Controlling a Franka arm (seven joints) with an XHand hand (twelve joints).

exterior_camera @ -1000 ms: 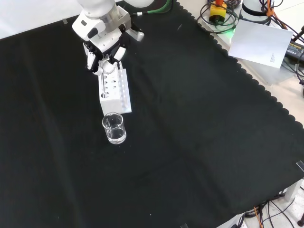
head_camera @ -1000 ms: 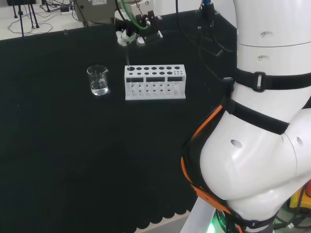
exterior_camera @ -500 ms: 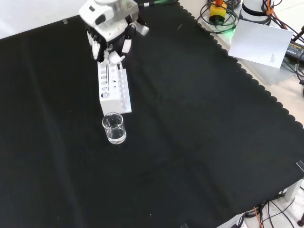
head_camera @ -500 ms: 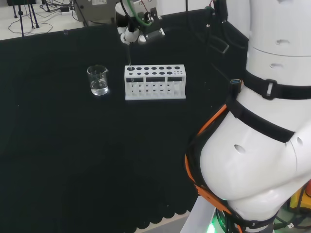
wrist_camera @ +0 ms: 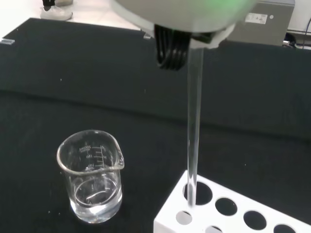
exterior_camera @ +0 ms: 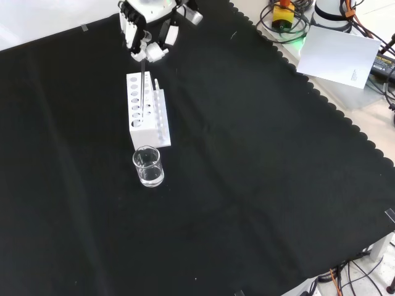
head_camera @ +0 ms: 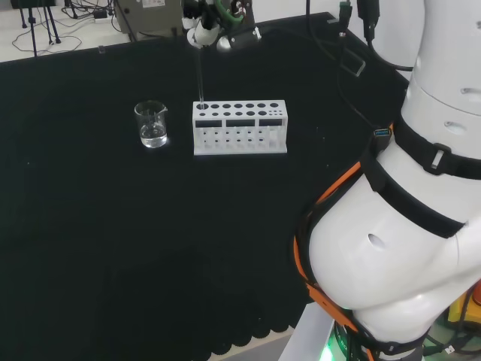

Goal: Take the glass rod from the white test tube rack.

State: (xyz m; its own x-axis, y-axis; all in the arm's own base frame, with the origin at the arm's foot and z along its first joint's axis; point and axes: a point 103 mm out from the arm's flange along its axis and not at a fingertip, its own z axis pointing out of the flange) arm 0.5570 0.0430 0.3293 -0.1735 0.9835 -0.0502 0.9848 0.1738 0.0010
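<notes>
You are looking at a glossy white arm (head_camera: 398,248) with big rounded links, small round holes in its shell, black straps crossing it and an orange band running along one seam. A green cable (head_camera: 223,11) is trailing near the black and white hand (exterior_camera: 148,28). In the wrist view, a bundle of black cables (wrist_camera: 171,48) is hanging under the hand's pale underside.

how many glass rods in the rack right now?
0. A single glass rod, its lower end just above the corner of the white test tube rack nearest the beaker, top held by the hand.
</notes>
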